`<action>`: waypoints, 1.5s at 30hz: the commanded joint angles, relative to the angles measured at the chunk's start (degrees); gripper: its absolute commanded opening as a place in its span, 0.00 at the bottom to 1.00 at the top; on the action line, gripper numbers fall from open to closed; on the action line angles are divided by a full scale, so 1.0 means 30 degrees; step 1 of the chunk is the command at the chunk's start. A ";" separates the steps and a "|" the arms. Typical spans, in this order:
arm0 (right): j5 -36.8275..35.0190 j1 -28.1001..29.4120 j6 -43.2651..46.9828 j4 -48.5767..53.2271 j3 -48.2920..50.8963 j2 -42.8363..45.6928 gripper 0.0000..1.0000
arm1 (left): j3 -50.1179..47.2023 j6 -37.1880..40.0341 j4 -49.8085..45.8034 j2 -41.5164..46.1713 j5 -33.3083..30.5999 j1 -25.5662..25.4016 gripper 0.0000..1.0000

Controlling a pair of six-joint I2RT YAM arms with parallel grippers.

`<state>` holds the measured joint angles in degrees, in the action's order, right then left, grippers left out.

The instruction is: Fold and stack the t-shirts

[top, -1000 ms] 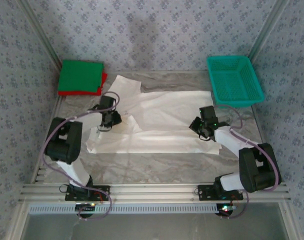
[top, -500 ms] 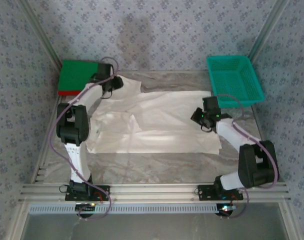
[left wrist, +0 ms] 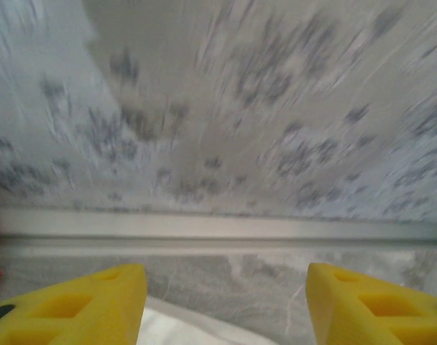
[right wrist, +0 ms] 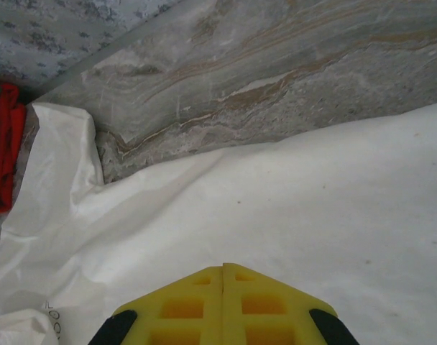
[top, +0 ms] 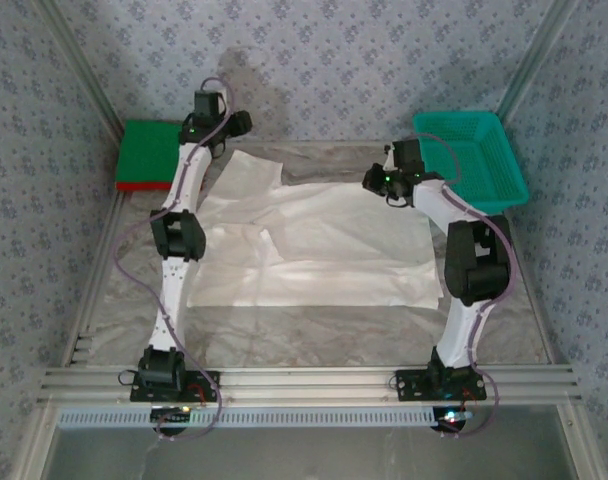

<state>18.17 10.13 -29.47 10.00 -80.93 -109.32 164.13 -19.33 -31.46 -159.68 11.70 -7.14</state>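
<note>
The off-white t-shirt (top: pixel 314 245) lay wrinkled and unfolded across the bench (top: pixel 314 325), so I judged its fold was only beginning. My right tool (top: pixel 376 178) hung over its far right edge, fingers pressed together, no cloth seen between them. My left tool (top: pixel 236 122) was raised past its far left corner, spread and empty. Beyond, the green t-shirt (top: pixel 149 150) sat folded on the red t-shirt (top: pixel 144 186). Next, both tools probably had to pinch that far edge.

The left claw (left wrist: pixel 226 305) gapes wide, stretched far out. The right claw (right wrist: pixel 223 280) is pinched tight, fingers touching.
</note>
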 commanded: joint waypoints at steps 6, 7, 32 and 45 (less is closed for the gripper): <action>0.2227 -0.0241 0.0284 -0.1609 0.0669 0.0345 0.06 | -0.0973 -0.1565 0.3097 -0.1483 0.1623 0.0328 0.64; 0.2381 -0.0287 0.0221 -0.1853 0.0928 0.0550 0.07 | -0.0916 -0.1579 0.3076 -0.1571 0.1359 0.0313 0.64; 0.4748 -0.1385 -0.0633 -0.4927 0.3977 0.3111 0.14 | -0.1069 -0.3718 0.0096 -0.2215 -0.1096 0.0543 0.80; 0.4472 -0.1750 -0.0920 -0.4516 0.3899 0.2708 0.14 | -0.1610 -0.3497 0.0009 -0.2131 0.0670 0.0268 0.55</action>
<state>31.53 5.48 -31.38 -4.14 -69.14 -100.75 159.79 -30.79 -30.26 -165.51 11.42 -5.98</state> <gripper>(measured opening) 0.140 0.562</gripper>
